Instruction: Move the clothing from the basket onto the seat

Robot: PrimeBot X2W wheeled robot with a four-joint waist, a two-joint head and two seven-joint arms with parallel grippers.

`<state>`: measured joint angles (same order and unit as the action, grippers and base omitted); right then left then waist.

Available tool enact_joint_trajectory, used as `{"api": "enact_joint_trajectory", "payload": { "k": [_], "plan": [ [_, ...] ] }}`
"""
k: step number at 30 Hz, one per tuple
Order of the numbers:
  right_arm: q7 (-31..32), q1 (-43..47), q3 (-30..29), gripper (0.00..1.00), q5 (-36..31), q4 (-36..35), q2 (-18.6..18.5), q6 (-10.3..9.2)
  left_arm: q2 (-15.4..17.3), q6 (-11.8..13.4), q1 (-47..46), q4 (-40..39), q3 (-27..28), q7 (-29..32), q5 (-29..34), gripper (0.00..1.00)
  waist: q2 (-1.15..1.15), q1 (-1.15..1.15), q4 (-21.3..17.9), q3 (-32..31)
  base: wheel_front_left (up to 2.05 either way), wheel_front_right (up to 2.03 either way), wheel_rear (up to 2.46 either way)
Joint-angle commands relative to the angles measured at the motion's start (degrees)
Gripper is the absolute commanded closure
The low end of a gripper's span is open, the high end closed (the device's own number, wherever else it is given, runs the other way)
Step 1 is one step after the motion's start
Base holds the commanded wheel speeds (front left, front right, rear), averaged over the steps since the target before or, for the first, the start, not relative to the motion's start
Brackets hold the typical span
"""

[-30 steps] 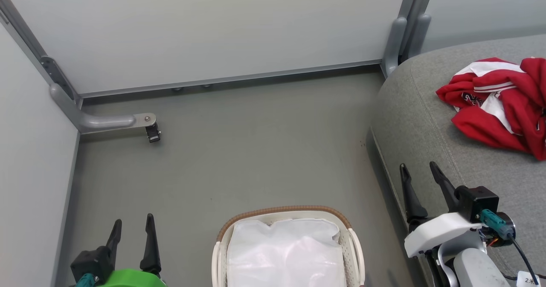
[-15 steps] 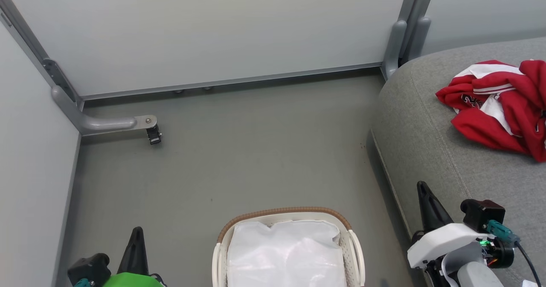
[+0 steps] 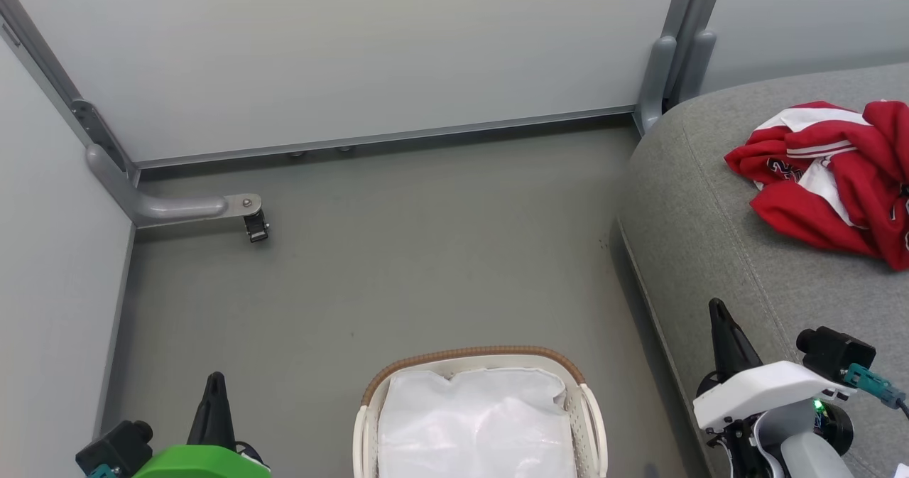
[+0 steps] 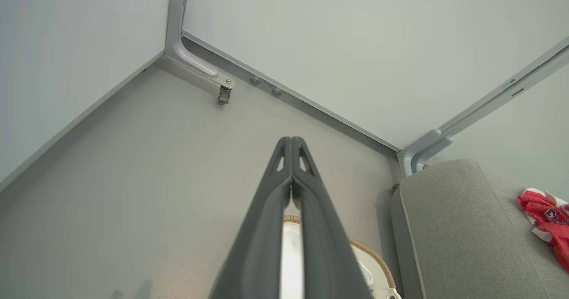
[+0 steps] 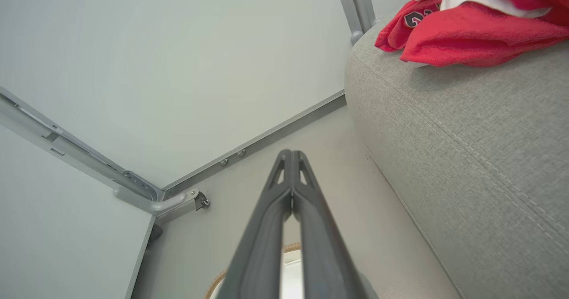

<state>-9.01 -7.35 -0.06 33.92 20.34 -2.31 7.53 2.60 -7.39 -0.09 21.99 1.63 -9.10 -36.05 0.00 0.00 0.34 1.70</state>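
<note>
The red clothing [image 3: 827,176] with white panels and black lettering lies crumpled on the grey seat [image 3: 717,236] at the right; it also shows in the right wrist view [image 5: 466,28] and left wrist view [image 4: 549,221]. The cream basket [image 3: 483,361] with its brown rim stands on the floor at the bottom middle, holding just its glossy white liner [image 3: 476,421]. My left gripper [image 3: 213,386] is shut at the lower left, beside the basket. My right gripper [image 3: 719,311] is shut at the lower right, over the seat's front edge. Nothing is held between either pair of fingers [image 4: 291,157].
Pale partition walls [image 3: 355,52] close off the back and left. A grey metal bracket with a caster [image 3: 248,215] juts onto the grey floor [image 3: 398,251] at the left. A grey post [image 3: 664,73] stands at the corner by the seat.
Both grippers went from open to shut and drew back toward the bottom of the head view. The clothing and basket have stayed in place.
</note>
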Motion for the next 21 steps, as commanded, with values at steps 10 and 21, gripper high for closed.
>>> {"api": "enact_joint_trajectory", "payload": {
  "k": [10,21],
  "plan": [
    [2.5,0.0,-1.2,1.0,9.7,-1.9,-0.4,-0.02,0.3,0.0,-2.5,-2.1,1.0,2.5,-9.4,1.0,0.0,0.0,0.0,-0.2,0.0,0.0,0.0],
    [4.6,0.2,-2.1,1.0,17.8,-2.7,-0.4,-0.03,0.3,-0.1,-3.2,-3.1,1.6,4.6,-17.1,1.0,0.0,0.0,-0.1,-0.3,0.0,0.0,0.0]
  ]
}}
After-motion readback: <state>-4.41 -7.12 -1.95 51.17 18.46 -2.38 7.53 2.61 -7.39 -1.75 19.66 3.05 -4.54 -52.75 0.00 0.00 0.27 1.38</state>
